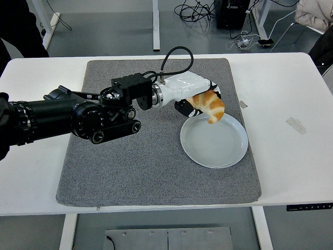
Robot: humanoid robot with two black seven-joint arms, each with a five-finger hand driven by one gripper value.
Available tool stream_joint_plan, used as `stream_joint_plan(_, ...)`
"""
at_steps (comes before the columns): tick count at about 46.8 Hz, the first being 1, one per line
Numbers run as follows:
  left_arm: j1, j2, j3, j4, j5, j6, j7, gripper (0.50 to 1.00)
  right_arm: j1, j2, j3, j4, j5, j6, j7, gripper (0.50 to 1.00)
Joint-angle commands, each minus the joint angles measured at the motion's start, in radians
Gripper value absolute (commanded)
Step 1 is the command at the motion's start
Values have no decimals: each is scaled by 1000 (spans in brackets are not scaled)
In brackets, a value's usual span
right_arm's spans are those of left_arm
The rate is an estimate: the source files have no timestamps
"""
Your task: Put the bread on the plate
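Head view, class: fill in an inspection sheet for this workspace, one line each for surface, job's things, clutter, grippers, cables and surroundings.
Surface: white table with a grey mat covering its middle.
Job's things: croissant held above the far-left rim of the pale blue plate; the plate is bare and sits on the mat's right side.
Clutter: a strip of tape and a small tab on the table right of the mat.
Grippers: left hand grasps the croissant; right hand not in view.
Cables: a black cable loops over the left wrist; loose cables on the floor beyond.
Surroundings: grey floor, table legs.
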Motion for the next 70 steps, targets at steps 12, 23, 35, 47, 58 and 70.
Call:
stream_joint_plan(12, 48, -1, 1, 43, 1, 2, -9, 500, 0, 0, 0, 0, 0, 0, 0, 1000)
stream_joint_plan(23, 69, -1, 3, 55, -1, 2, -16, 500, 0, 0, 0, 0, 0, 0, 0, 1000)
stream_joint_plan(35, 63, -1, 4, 50, -2, 0, -64, 500, 0, 0, 0, 0, 0, 0, 0, 1000)
stream_joint_plan(47, 66, -1, 6, 43, -1, 0, -148, 500, 0, 0, 0, 0, 0, 0, 0, 1000)
stream_joint_plan(58, 72, -1, 12, 43, 31, 0, -231, 500, 0, 0, 0, 0, 0, 0, 0, 1000)
stream_joint_plan(70, 75, -1, 17, 44, 74, 2, -229, 500, 0, 0, 0, 0, 0, 0, 0, 1000)
